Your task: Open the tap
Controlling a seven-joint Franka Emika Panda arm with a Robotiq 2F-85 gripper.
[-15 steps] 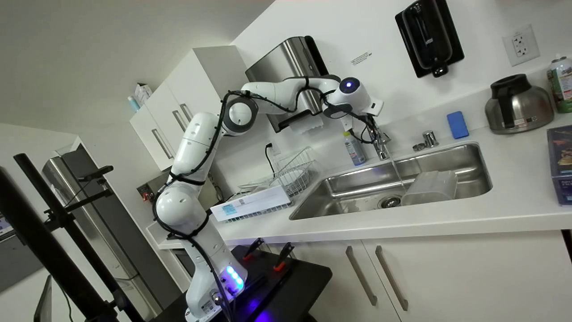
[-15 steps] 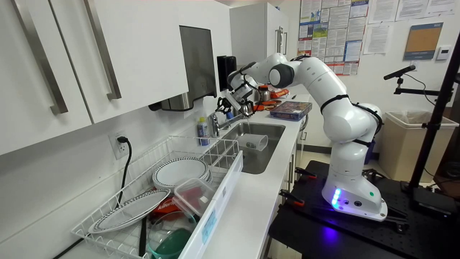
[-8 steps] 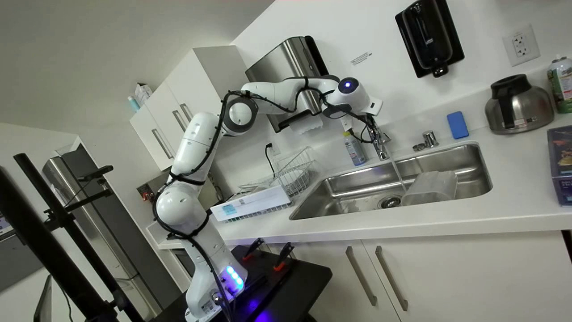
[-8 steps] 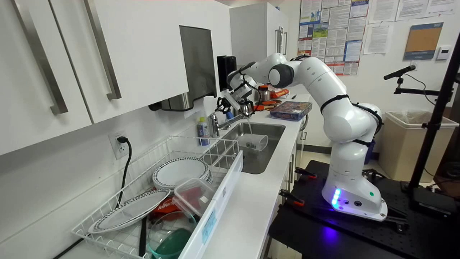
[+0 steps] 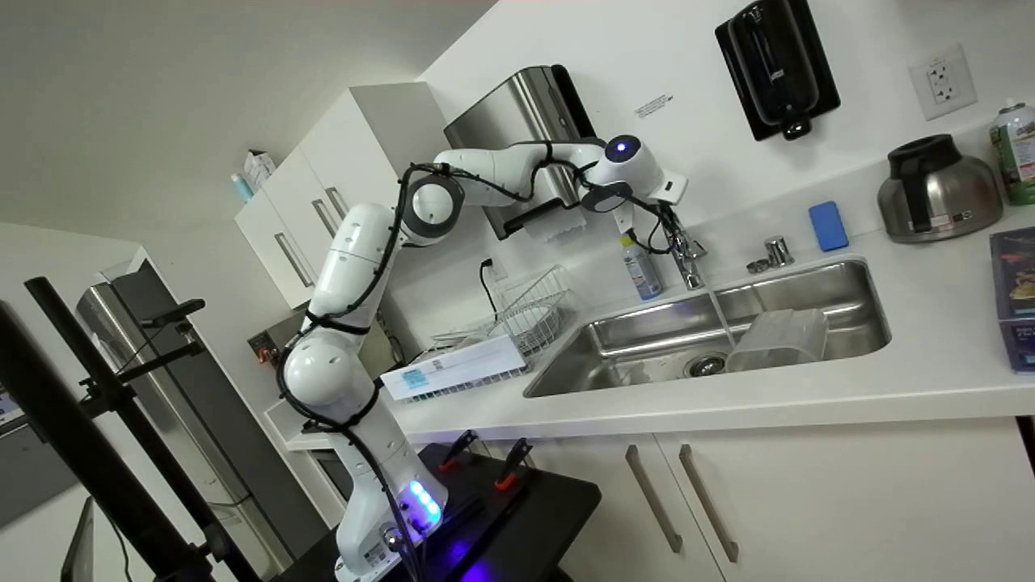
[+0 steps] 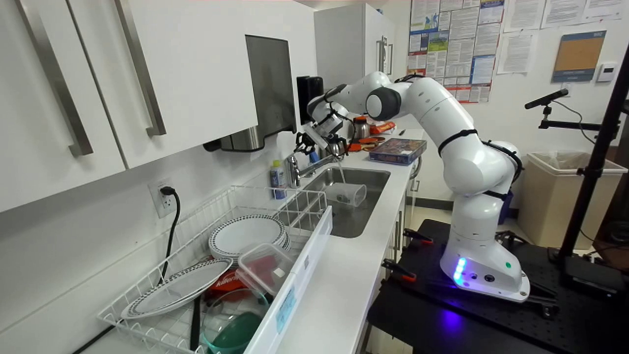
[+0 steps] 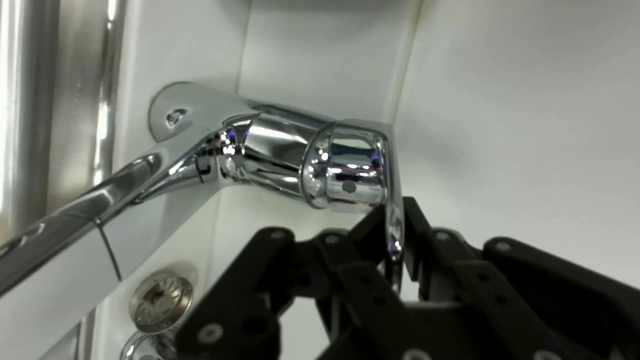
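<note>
The tap is a slim chrome faucet at the back of the sink. It shows in both exterior views and close up in the wrist view. Its thin lever handle sticks out from the top of the tap body. My gripper is shut on the lever, one black fingertip on each side. In an exterior view the gripper is at the top of the tap, small and partly hidden. A stream of water runs from the spout into the sink.
A clear plastic container lies in the sink. A spray bottle stands beside the tap. A short metal fitting and a blue object are behind the sink. A paper towel dispenser hangs above. A dish rack stands alongside.
The water stream looks thicker than one second ago. The arm's wrist has shifted slightly back toward the left in an exterior view, with the gripper staying at the lever.
</note>
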